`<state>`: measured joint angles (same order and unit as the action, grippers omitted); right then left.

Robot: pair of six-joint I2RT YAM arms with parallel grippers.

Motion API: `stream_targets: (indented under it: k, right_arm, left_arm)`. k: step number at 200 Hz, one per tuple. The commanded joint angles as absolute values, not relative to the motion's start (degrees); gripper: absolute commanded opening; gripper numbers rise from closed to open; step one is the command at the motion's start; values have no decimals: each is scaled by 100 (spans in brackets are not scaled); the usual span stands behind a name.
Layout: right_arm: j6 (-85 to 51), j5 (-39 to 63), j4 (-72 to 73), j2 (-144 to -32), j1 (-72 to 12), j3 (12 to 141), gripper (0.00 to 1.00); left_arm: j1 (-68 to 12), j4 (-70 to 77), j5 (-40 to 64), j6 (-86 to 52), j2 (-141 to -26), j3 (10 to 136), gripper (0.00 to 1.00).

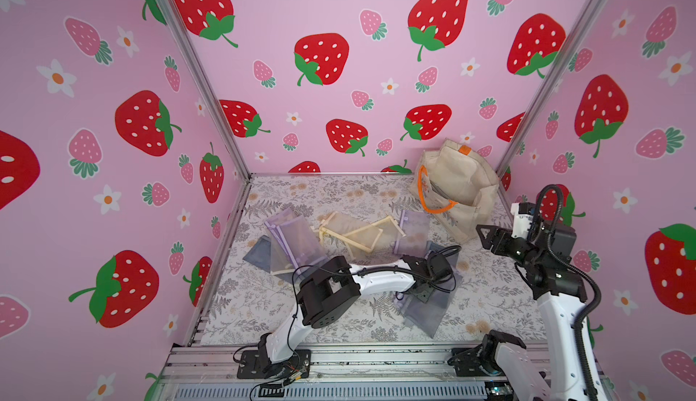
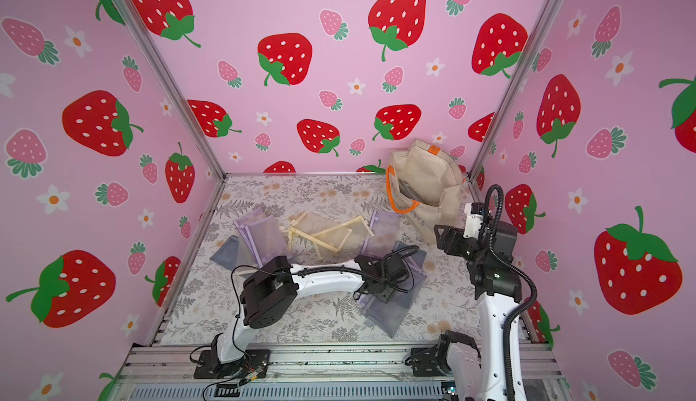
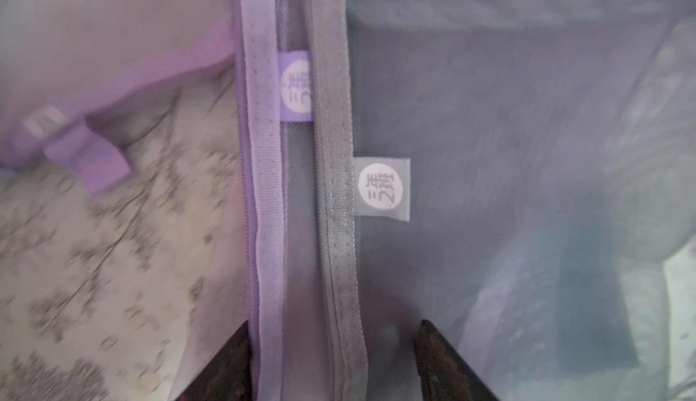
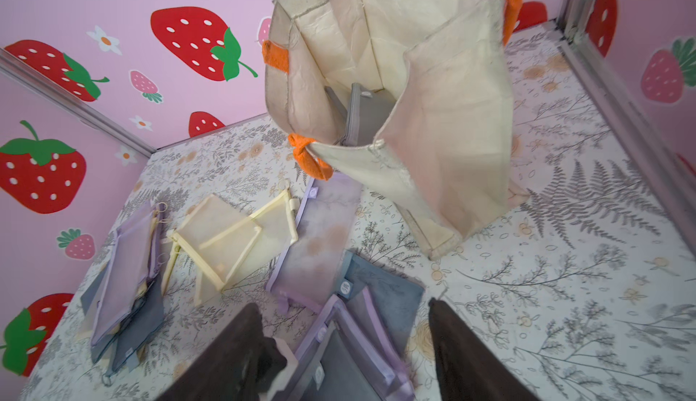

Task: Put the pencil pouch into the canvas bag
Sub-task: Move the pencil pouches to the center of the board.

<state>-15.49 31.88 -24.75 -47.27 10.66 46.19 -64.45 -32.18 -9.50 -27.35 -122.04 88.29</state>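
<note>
we see our left fingers (image 3: 437, 357) half apart astride the edges of a purple mesh pouch (image 3: 260, 192) and a grey mesh pouch (image 3: 489, 154), unclamped; right fingers (image 4: 459, 342) wide, empty. canvas bag (image 1: 448, 162) open, centre right in a top view.

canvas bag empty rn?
No, a grey zip pouch already sits inside the open canvas bag, as the right wrist view shows.
</note>
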Motion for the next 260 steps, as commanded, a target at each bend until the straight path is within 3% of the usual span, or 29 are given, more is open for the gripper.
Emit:
stream_targets:
  k: [1, 25, 54, 119, 193, 223, 260]
  right_arm:
    - [-1775, 3697, -2341, -4562, 968, 4346, 71]
    - [-1705, 3572, -2574, -4423, 428, 4156, 72]
    - [-1720, 2835, -2782, -4386, -962, 4000, 72]
    - [-2365, 2353, -2073, -4994, -2837, 3156, 72]
    - [-2619, 2292, -474, -6571, -3138, 2588, 69]
    - [-2671, 2447, -88, -6764, -3154, 2454, 65]
    - [-2720, 2603, 328, -7007, -3155, 2314, 59]
  left_arm:
    - [-5969, -3187, -758, -3168, -11768, 7786, 67]
    - [-5512, -2613, -533, -3393, -11203, 6829, 66]
    - [-5135, -2215, -425, -3541, -10618, 6149, 65]
    - [-5002, -1190, 401, -3866, -9813, 5493, 59]
    - [-5128, -1144, 315, -3880, -9528, 5282, 54]
    - [-5373, -1849, -414, -3660, -9258, 5576, 70]
    - [-5435, -2068, -443, -3499, -9312, 5895, 65]
